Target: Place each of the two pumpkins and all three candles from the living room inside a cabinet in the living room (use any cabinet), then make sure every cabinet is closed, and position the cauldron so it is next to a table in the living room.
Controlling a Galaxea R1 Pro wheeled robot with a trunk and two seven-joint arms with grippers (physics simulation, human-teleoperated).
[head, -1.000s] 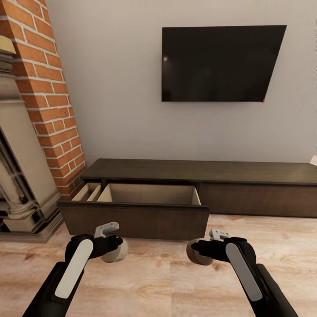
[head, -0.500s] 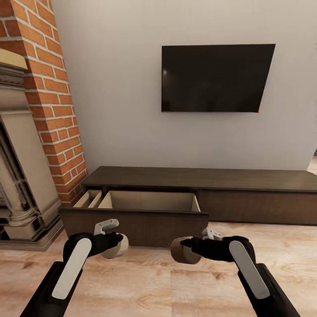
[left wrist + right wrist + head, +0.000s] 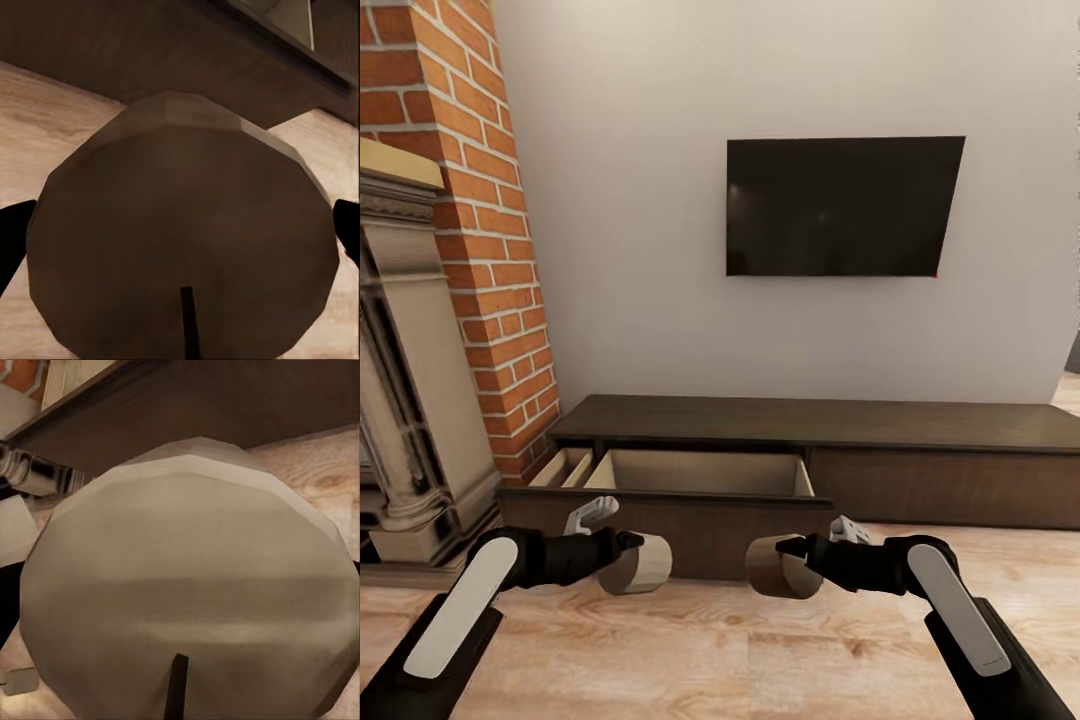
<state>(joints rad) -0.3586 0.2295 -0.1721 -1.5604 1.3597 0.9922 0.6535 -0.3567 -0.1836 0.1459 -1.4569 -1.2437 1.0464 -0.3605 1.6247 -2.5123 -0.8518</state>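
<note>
candles: one (image 3: 638,563) clamped in my left gripper (image 3: 622,552), one (image 3: 780,566) in my right gripper (image 3: 796,556), both just short of the open, seemingly empty drawer (image 3: 700,472); nothing stowed yet.

The floor (image 3: 690,650) is light wood plank, running from the near edge up to the pale wall. On it, against the wall, stands the long dark-brown cabinet (image 3: 920,425). Its left drawer (image 3: 670,510) is pulled out over the planks, showing a pale beige interior split by a divider near the left end; the drawer to its right is shut. At the left, the stone-coloured fireplace (image 3: 410,400) rests its stepped base on the floor, just beside the cabinet's end, with the brick chimney (image 3: 500,300) rising behind.
</note>
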